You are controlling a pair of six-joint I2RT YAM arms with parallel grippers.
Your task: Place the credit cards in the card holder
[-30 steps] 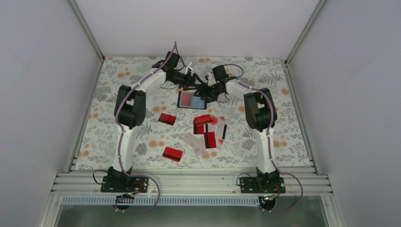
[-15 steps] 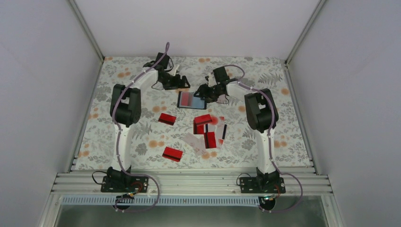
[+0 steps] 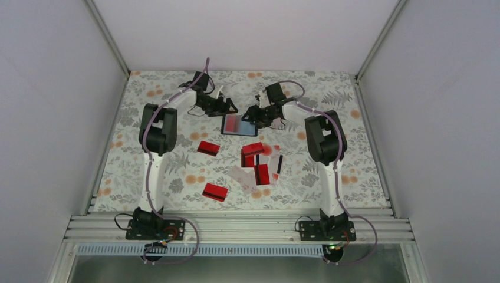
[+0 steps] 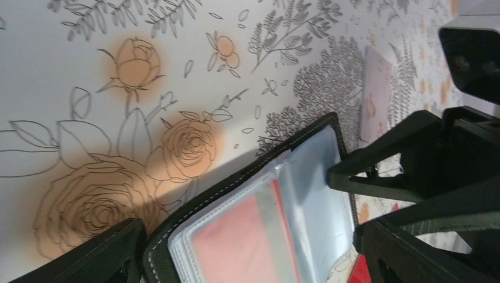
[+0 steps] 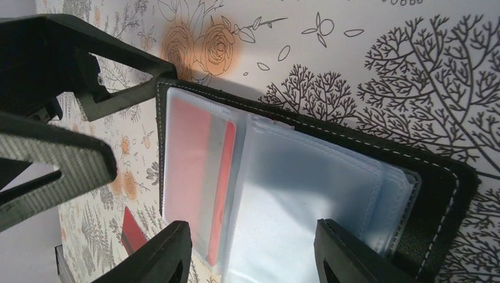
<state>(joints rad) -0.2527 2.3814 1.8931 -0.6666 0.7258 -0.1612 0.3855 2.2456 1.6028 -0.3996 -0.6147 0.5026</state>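
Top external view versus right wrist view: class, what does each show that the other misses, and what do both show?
Only the top external view shows the loose credit cards scattered on the table. Only the right wrist view shows the white stitching and clear pocket edges on the card holder. Both show the holder lying open with red inside.

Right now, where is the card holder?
In the top view, the open card holder lies at the far middle of the table, between the left gripper and the right gripper.

floral table [image 3: 365, 168] | open card holder [image 3: 239, 124] | scattered credit cards [image 3: 253, 148], maybe ten
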